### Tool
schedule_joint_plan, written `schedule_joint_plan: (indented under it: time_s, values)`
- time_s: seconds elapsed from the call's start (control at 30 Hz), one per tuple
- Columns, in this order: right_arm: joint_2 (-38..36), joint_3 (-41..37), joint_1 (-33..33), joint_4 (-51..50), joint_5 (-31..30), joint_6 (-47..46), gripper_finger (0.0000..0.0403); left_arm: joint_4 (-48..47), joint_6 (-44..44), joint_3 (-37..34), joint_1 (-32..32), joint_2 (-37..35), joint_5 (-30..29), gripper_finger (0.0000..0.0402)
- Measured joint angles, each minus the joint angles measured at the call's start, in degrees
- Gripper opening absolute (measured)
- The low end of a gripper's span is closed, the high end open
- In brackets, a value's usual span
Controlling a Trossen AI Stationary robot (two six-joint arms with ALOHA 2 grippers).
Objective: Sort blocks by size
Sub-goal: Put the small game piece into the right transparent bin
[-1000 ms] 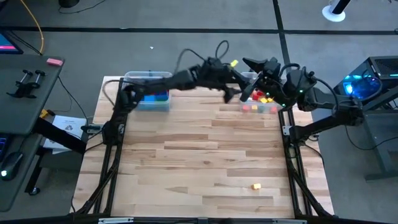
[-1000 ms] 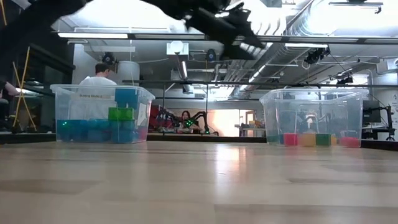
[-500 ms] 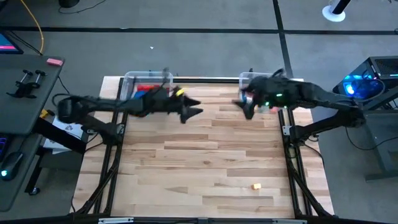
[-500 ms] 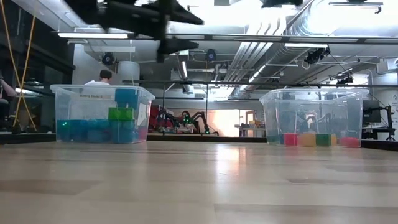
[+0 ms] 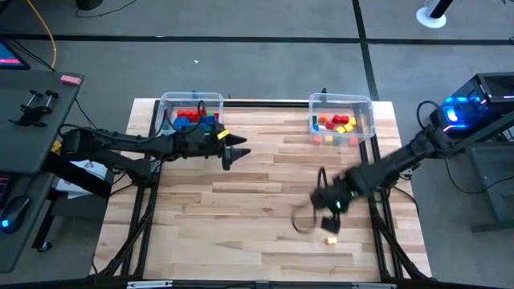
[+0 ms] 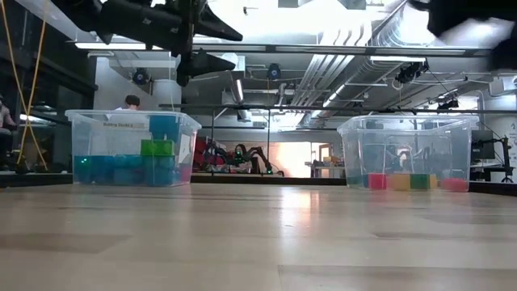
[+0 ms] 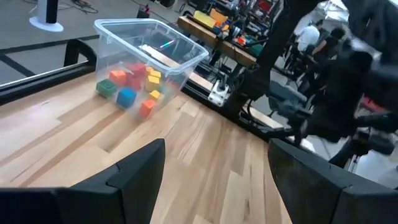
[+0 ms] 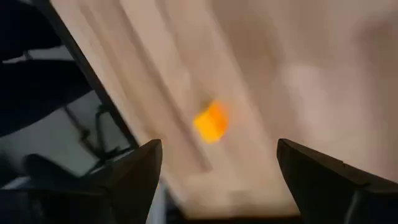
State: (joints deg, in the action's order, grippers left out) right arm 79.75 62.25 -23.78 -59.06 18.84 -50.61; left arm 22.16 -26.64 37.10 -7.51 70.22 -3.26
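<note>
Wooden table as landmark throughout. At its far left corner, a clear bin holding larger red and blue blocks; seen from table height, blue and green ones stacked inside. At its far right corner, a second clear bin with small red, yellow and orange cubes; in the left wrist view the same bin with cubes in red, orange, blue, green and yellow. Near the table's front right edge, one lone small orange-yellow cube lying on the bare wood, well apart from both bins; also caught in the right wrist view, between the two dark fingers. Left gripper raised above the table's far-middle area, just beside the left bin, fingers spread apart and empty, high in the low view. Right gripper blurred, above the table's front right part, close to the lone cube but not touching it, fingers parted with nothing between them.
</note>
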Motion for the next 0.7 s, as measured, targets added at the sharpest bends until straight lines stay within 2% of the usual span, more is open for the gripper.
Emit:
schedule_joint_plan:
  time_s: [0.07, 0.17, 0.27, 0.4, 0.57, 0.63, 0.7]
  values:
    - [-0.7, -6.0, -5.8, 7.3, 1.7, -11.1, 0.0314, -0.3, 1.2, 0.0, 0.0, 0.0, 0.5, 0.0268]
    - [-1.0, -10.7, -12.7, 17.4, 1.3, -25.4, 0.0314, -0.2, 3.6, 0.0, 0.0, 0.0, 1.1, 0.0268]
    - [0.6, -11.2, -16.7, 23.0, 0.3, -30.4, 0.0314, -0.3, 6.6, 0.0, 0.0, 0.0, 1.2, 0.0268]
    - [6.4, -6.3, -18.5, 16.6, -1.7, -23.9, 0.0314, -0.3, 11.8, 0.0, 0.0, 0.0, 1.2, 0.0268]
    - [17.7, 1.4, -18.6, 1.5, -10.6, -3.0, 0.0314, -0.4, 13.8, 0.0, 0.0, 0.0, 1.2, 0.0268]
    - [21.5, 3.0, -18.6, 0.0, -12.0, 2.2, 0.0314, -0.5, 13.6, 0.0, 0.0, 0.0, 1.2, 0.0268]
    - [24.3, 3.8, -18.6, 1.5, -10.3, 4.5, 0.0314, -0.5, 13.3, 0.0, 0.0, 0.0, 1.2, 0.0268]
